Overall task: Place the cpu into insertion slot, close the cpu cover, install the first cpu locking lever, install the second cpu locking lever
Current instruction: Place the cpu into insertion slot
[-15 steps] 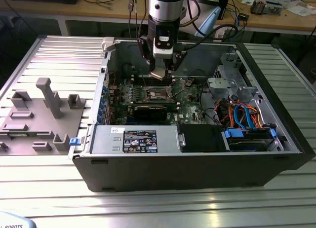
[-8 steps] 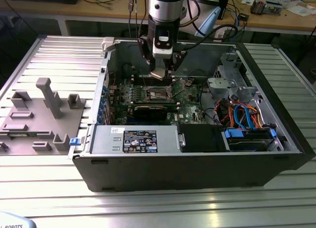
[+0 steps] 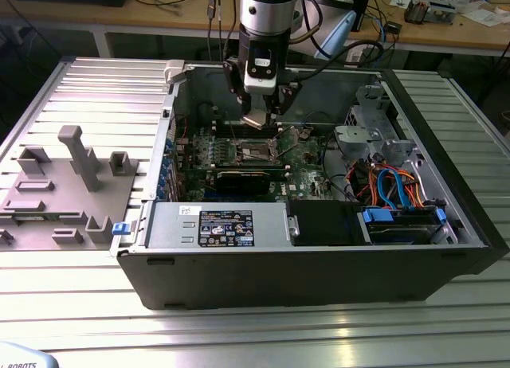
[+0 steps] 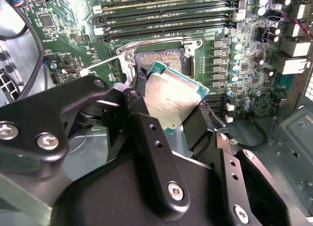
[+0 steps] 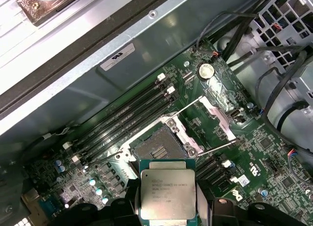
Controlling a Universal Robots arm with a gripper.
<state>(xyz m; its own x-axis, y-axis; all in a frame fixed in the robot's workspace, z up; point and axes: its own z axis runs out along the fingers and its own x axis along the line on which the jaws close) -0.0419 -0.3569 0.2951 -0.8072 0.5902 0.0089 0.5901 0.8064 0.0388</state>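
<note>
The tool (image 4: 169, 108) is closed on the cpu (image 5: 167, 192), gripping its edges and holding it just above the bare slot (image 5: 155, 148); the cover (image 5: 218, 117) is swung open.

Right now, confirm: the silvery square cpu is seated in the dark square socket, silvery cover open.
Not seated: the gripper holds the silvery square cpu clear of the dark square socket; see first wrist view. The silvery cover is open.

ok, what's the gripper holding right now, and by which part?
The gripper is shut on the cpu, pinching it by two opposite side edges, with the silvery top face exposed. The cpu is not yet in the insertion slot.
</note>
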